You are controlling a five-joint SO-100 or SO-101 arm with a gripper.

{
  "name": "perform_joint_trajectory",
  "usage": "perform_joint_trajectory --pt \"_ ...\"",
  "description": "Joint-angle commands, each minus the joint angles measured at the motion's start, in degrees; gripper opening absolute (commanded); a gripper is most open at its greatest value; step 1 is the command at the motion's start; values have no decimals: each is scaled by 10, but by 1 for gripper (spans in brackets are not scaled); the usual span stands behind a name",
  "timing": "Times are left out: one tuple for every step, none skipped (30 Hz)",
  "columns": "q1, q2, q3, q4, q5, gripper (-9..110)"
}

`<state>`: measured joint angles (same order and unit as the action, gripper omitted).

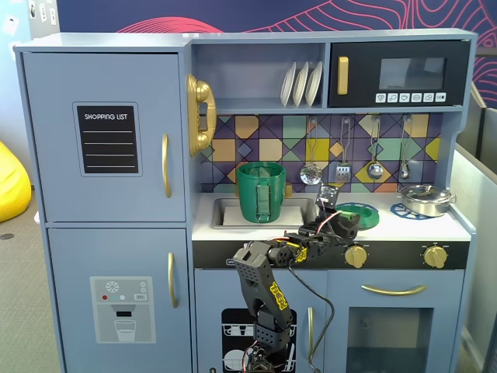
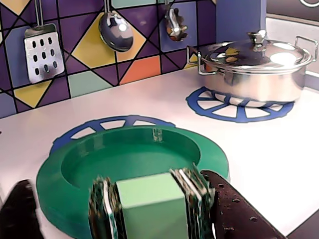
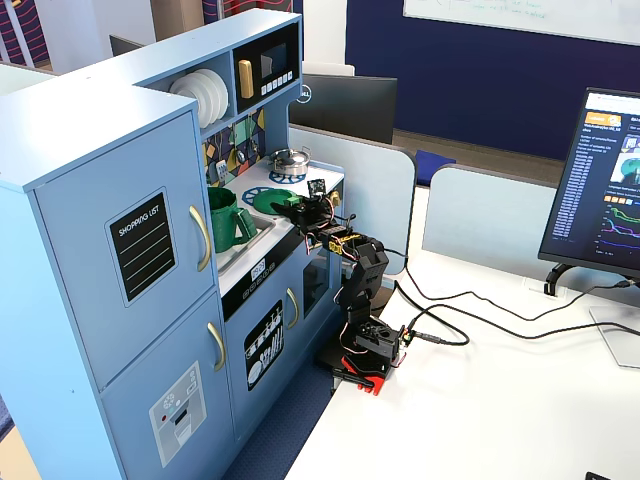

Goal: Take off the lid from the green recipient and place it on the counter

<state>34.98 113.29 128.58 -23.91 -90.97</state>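
Observation:
The green lid [image 2: 134, 152] lies flat on the white counter [image 2: 259, 154], over a printed blue burner ring [image 2: 114, 124]. Its pale green handle [image 2: 149, 204], padded on both sides, stands between my jaws. My gripper [image 2: 117, 183] is open: the right black finger [image 2: 234, 209] is up against the handle's pad and the left finger [image 2: 17, 209] stands well clear of it. In a fixed view the green recipient [image 1: 262, 192] stands uncovered in the sink recess [image 1: 225, 211], left of the lid [image 1: 363, 214] and the gripper [image 1: 335, 208].
A shiny steel pot [image 2: 259, 64] with its own lid sits on the right burner ring [image 2: 234, 107]. A spatula [image 2: 44, 52] and ladles [image 2: 115, 31] hang on the tiled back wall. The arm [image 3: 355, 270] reaches up from a white table [image 3: 500, 400] beside the toy kitchen.

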Motion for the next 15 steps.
perform_joint_trajectory --pt "3 83 -83 112 4 41" --pt "-1 106 -100 169 1 40" --pt "-4 128 -121 230 -4 40" --pt "-10 149 -142 287 -7 40" --pt "-17 168 -163 349 -10 40" --pt "-25 189 -181 416 -11 40" --pt "-33 210 -198 488 -16 41" --pt "-44 230 -209 556 -27 41" --pt "-54 256 -211 617 -36 41" --pt "-65 281 -206 671 -44 41" --pt "-77 305 -196 717 -49 41" --pt "-89 328 -183 761 -55 41" --pt "-103 353 -165 801 -60 41" --pt "-120 382 -142 834 -55 39" --pt "-137 413 -116 860 -52 37"
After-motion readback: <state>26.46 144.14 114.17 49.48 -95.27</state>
